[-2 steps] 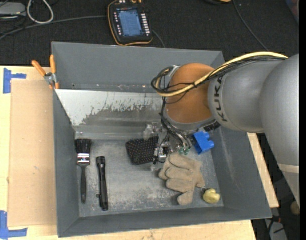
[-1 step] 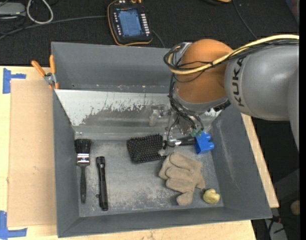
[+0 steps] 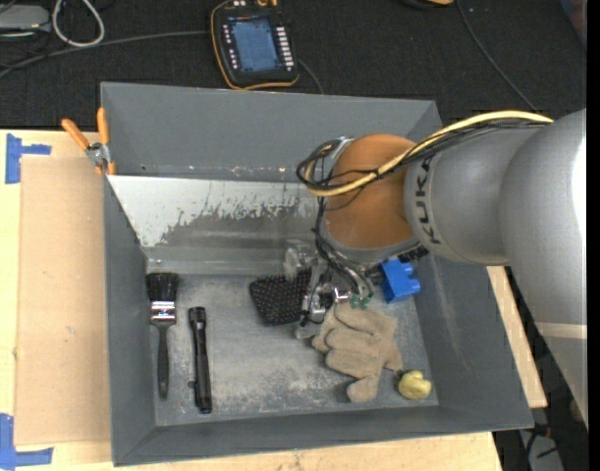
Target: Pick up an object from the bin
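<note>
The fingers (image 3: 317, 304) are low in the middle of the grey bin (image 3: 231, 145), between a black mesh pad (image 3: 276, 298) and a tan glove (image 3: 363, 346), close to both; whether they are apart or together cannot be told. A blue block (image 3: 400, 281) lies just behind the glove; a small yellow lump (image 3: 413, 386) sits near its front end; a black brush (image 3: 162, 312) and a black torch (image 3: 198, 356) lie close together along the view's left side.

Bare bin floor (image 3: 260, 366) left of glove (image 3: 363, 346)
</note>
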